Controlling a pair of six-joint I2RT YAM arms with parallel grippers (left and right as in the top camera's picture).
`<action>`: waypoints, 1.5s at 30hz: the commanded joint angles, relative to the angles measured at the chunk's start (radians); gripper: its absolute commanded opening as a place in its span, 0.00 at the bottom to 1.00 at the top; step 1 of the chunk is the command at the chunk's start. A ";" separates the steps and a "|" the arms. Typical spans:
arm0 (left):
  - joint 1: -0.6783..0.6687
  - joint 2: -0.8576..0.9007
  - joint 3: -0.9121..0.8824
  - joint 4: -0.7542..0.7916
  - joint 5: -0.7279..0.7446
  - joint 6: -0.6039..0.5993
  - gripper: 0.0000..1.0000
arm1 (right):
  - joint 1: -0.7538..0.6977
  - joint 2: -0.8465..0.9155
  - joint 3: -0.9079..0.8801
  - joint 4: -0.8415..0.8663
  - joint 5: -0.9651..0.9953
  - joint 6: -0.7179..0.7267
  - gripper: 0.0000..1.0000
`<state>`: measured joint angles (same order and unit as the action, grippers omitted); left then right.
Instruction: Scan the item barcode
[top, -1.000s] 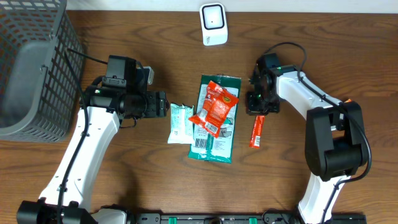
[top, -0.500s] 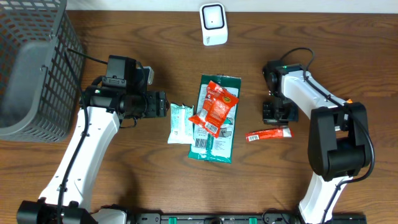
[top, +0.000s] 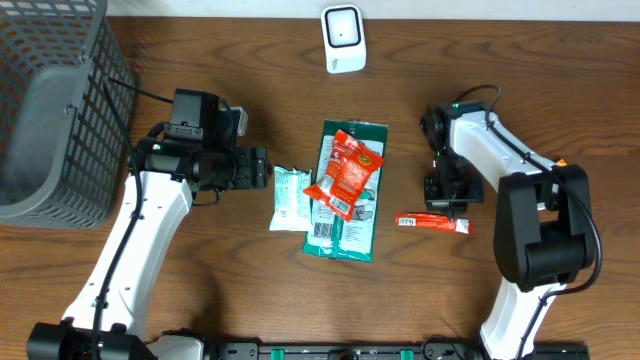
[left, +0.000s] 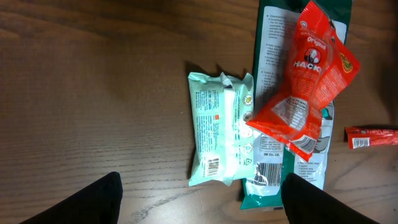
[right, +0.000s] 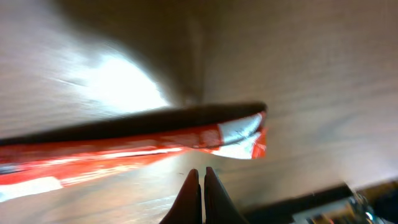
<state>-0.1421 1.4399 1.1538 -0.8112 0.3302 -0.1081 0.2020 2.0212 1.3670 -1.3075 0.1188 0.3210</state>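
**At the right of the table: red stick packet lying flat, right fingers clenched just past it**

Nearest the arm bases, on the brown wooden table (top: 250, 290), the red stick packet (top: 432, 222): flat on the wood, lengthwise left to right, apart from the pile in the middle. Just beyond it, the right gripper (top: 445, 192), clenched, with nothing seen between the tips. From the right wrist camera, the same packet (right: 124, 146), blurred and close, stretched across the frame just past the pressed-together fingertips (right: 191, 186). Touching or a hair apart, cannot tell.

At mid-table, a dark green pouch (top: 345, 238), lengthwise away from the robot, with a barcode (left: 268, 173) on its near end. On top of it, slanted, an orange-red snack bag (top: 345, 172), one corner reaching over the pouch's left edge. Against that left edge, touching, a pale mint packet (top: 290, 198), crumpled at its far end.

Left of the mint packet, near but not touching, the left gripper (top: 262, 167): released, spread wide, holding nothing. In the left wrist view, only its two dark fingertips (left: 93, 199), one in each lower corner, with the near ends of the mint packet and the green pouch between.

At the far edge of the table, a white barcode scanner (top: 343, 38), upright, well apart from the red stick packet. At the far left, a grey wire basket (top: 50, 110), running off the frame.
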 joint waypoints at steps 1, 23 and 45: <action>0.001 -0.009 0.011 -0.003 -0.006 -0.006 0.82 | 0.010 -0.091 0.056 0.021 -0.182 -0.138 0.01; 0.001 -0.009 0.011 -0.003 -0.006 -0.006 0.82 | 0.164 -0.101 -0.263 0.356 -0.260 -0.131 0.02; 0.001 -0.009 0.011 -0.003 -0.006 -0.006 0.82 | 0.108 -0.193 0.016 0.253 -0.109 -0.191 0.16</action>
<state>-0.1421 1.4399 1.1538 -0.8112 0.3302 -0.1081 0.3393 1.8908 1.2869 -0.9802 -0.0044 0.1669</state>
